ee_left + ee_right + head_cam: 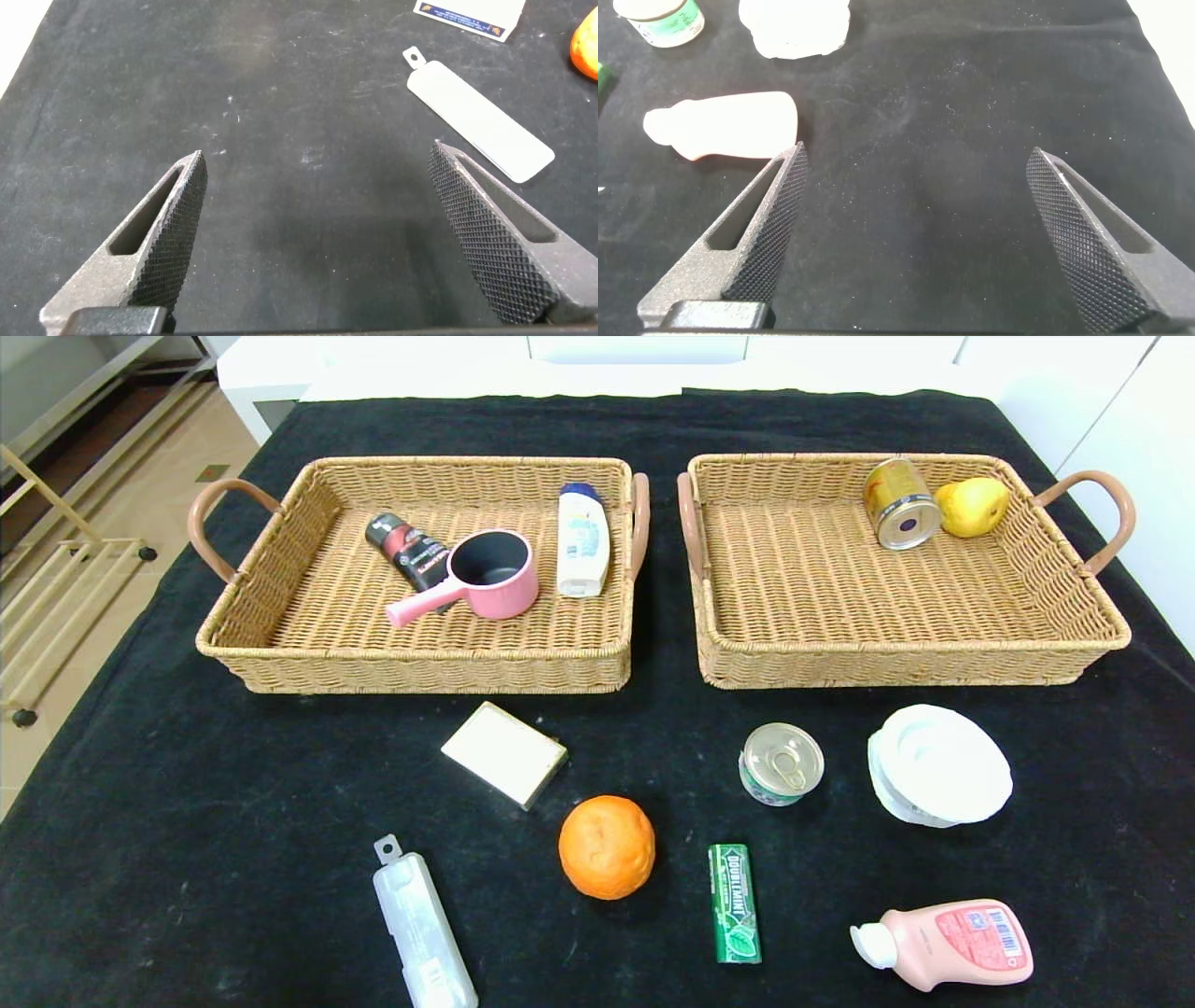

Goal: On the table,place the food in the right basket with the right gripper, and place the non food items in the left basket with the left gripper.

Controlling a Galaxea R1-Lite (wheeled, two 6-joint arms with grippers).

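On the black table point(233, 821) lie an orange point(607, 847), a tin with a pull-ring lid point(781, 763), a green gum pack point(734, 903), a white lidded tub point(939, 777), a beige box point(505, 753), a translucent case point(424, 926) and a pink bottle point(948, 943). The left basket point(280, 653) and right basket point(1092, 635) stand behind them. Neither gripper shows in the head view. My left gripper point(318, 163) is open over bare cloth, the case point(478, 123) beyond it. My right gripper point(915, 159) is open over bare cloth, the pink bottle point(724, 124) beside it.
The left basket holds a pink pot point(481, 579), a black tube point(408, 551) and a white bottle point(582, 539). The right basket holds a gold can point(900, 504) and a yellow fruit point(974, 506). A white counter point(280, 364) runs behind the table.
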